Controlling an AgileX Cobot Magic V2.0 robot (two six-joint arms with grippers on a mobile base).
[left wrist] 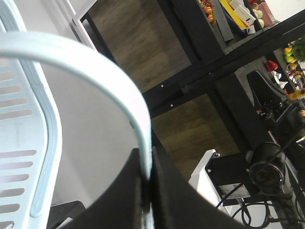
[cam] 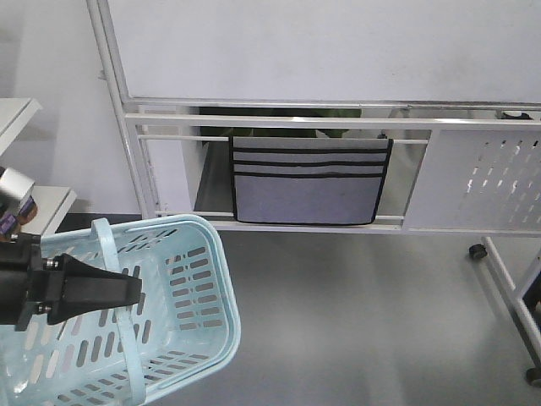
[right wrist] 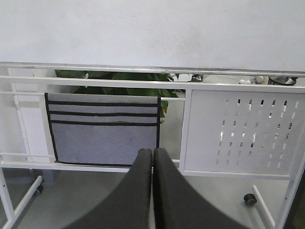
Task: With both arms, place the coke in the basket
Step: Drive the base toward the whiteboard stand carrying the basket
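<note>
Gripping the thin loop handle (left wrist: 95,61) of the light blue slotted plastic basket (cam: 188,283), the black left tool (left wrist: 146,164) is clamped tight on it. The basket sits tilted over the grey floor (cam: 363,321). The black right tool (right wrist: 152,157), pressed together on nothing, faces a grey fabric pocket (right wrist: 105,138) on a white metal frame (right wrist: 143,82).

White board (cam: 321,46) on a stand (cam: 139,161).
A grey bag (cam: 308,182) with black stripes hangs beside a plate with holes (cam: 482,178). Green leaves (right wrist: 119,83) show behind.
</note>
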